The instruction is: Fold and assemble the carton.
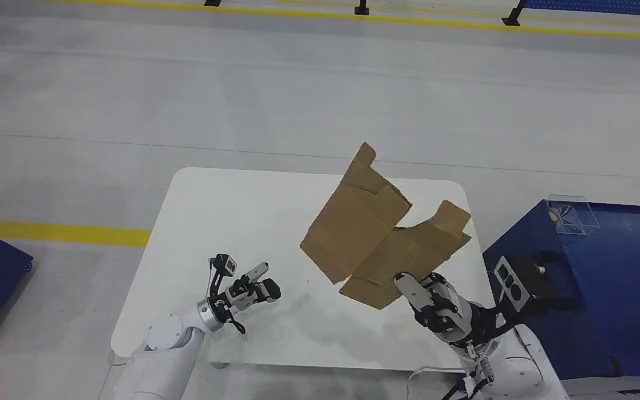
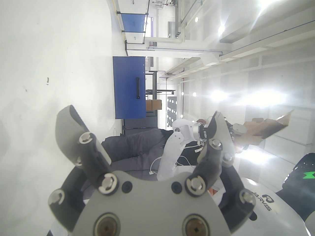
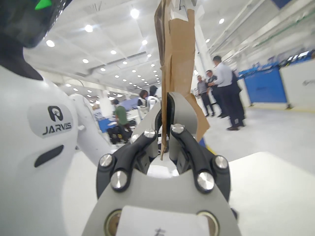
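A flat brown carton (image 1: 370,225) is held up in the air above the right half of the white table (image 1: 220,220), its flaps spread. My right gripper (image 1: 412,286) is shut on the carton's near lower edge; the right wrist view shows the cardboard (image 3: 178,57) pinched edge-on between the fingers (image 3: 183,114). My left gripper (image 1: 262,281) hovers low over the table's near left part, open with nothing between its fingers (image 2: 73,124). From the left wrist view the carton (image 2: 267,126) appears far off, in the other arm's grip.
A blue cabinet (image 1: 570,290) stands just right of the table, with a clear plastic tray (image 1: 570,212) on its far corner. The same blue cabinet (image 2: 129,87) stands beyond the table in the left wrist view. Several people (image 3: 221,87) stand far off.
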You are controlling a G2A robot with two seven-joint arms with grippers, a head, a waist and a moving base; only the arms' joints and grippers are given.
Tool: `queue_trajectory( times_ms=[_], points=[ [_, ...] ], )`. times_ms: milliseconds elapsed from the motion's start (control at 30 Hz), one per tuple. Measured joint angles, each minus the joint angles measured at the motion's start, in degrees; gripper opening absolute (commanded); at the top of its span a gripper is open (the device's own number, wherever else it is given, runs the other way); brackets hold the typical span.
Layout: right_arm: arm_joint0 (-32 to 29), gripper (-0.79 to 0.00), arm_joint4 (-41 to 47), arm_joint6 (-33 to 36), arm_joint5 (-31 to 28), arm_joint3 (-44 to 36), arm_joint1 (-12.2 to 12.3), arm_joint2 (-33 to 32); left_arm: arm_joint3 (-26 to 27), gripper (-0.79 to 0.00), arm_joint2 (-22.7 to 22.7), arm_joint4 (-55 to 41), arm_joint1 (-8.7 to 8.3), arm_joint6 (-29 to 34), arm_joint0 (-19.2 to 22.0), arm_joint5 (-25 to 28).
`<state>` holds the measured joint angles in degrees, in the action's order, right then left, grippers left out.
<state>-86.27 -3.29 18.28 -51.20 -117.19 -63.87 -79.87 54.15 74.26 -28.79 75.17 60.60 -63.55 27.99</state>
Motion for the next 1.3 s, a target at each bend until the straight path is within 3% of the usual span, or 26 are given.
queue_trajectory(
  times_ms=[67,133,367,500,600,733,833,900,1033,1167,1300],
  points=[
    [1.46,-0.785,9.96,8.32,2.51,1.03,0.54,0.51,0.0,0.0,0.0,0.0,0.0,0.0,0.0,0.0],
    [1.45,-0.785,14.28,11.05,2.39,1.0,0.53,0.26,0.0,0.0,0.0,0.0,0.0,0.0,0.0,0.0],
    [1.39,-0.785,9.3,7.61,2.24,0.95,0.5,0.25,0.0,0.0,0.0,0.0,0.0,0.0,0.0,0.0],
    [0.38,-0.785,15.86,8.04,6.01,-1.84,0.37,5.83,0.0,0.0,0.0,0.0,0.0,0.0,0.0,0.0],
    [1.73,-0.785,34.27,16.9,11.96,-3.15,0.57,11.84,0.0,0.0,0.0,0.0,0.0,0.0,0.0,0.0],
    [3.18,-0.785,71.19,30.43,24.15,-1.57,0.13,14.1,0.0,0.0,0.0,0.0,0.0,0.0,0.0,0.0],
    [3.14,-0.785,94.8,35.51,35.55,-0.5,-0.61,16.42,0.0,0.0,0.0,0.0,0.0,0.0,0.0,0.0],
    [2.96,-0.785,107.13,34.93,43.19,0.05,-1.07,18.23,0.0,0.0,0.0,0.0,0.0,0.0,0.0,0.0],
    [2.63,-0.785,132.53,25.02,56.08,1.39,-2.06,21.56,0.0,0.0,0.0,0.0,0.0,0.0,0.0,0.0],
    [3.09,-0.785,140.25,21.34,58.41,3.18,-2.84,24.03,0.0,0.0,0.0,0.0,0.0,0.0,0.0,0.0],
    [4.27,-0.785,130.3,23.06,56.02,4.09,-3.55,25.0,0.0,0.0,0.0,0.0,0.0,0.0,0.0,0.0]
  ],
)
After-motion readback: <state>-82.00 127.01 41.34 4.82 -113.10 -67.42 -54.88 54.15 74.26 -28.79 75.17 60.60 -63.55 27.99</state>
